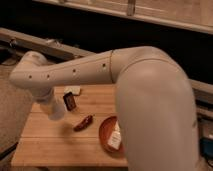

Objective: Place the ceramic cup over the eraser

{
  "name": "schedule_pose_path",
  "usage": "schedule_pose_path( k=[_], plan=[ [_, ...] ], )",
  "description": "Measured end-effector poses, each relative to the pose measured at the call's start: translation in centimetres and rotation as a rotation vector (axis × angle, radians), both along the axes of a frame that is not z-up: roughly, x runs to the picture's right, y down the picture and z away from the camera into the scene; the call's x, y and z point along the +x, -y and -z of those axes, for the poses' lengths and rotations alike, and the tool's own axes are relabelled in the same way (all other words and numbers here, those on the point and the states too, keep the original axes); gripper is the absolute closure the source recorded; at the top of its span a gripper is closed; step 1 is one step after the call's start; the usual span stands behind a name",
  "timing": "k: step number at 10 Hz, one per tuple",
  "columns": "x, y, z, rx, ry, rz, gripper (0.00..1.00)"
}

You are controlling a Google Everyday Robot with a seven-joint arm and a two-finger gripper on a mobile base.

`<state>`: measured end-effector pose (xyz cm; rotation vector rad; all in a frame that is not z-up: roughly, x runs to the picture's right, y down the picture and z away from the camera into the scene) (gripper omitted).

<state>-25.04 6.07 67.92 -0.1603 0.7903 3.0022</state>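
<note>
My arm reaches from the right across the wooden table (50, 147), and its wrist bends down at the left. The gripper (52, 106) hangs below the wrist, shut on the white ceramic cup (57, 114). The cup sits above the table's left part and partly merges with the pale fingers. The eraser (70, 101), a small dark block, lies on the table just right of the cup, close to it but apart.
A pale whitish lump (72, 90) lies behind the eraser. A dark red chili pepper (83, 123) lies mid-table. A brown bowl (104, 131) holding a white labelled bottle (116, 138) sits at the right, partly behind my upper arm. A dark ledge runs behind the table.
</note>
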Motion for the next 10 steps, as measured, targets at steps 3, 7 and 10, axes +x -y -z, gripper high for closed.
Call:
schedule_pose_path(
  k=[3, 7, 10],
  plan=[
    [2.9, 3.9, -0.3, 0.016, -0.035, -0.018, 1.0],
    [5.4, 5.1, -3.2, 0.006, -0.083, -0.05, 1.0],
    [5.7, 5.6, -4.5, 0.005, -0.091, -0.062, 1.0]
  ],
)
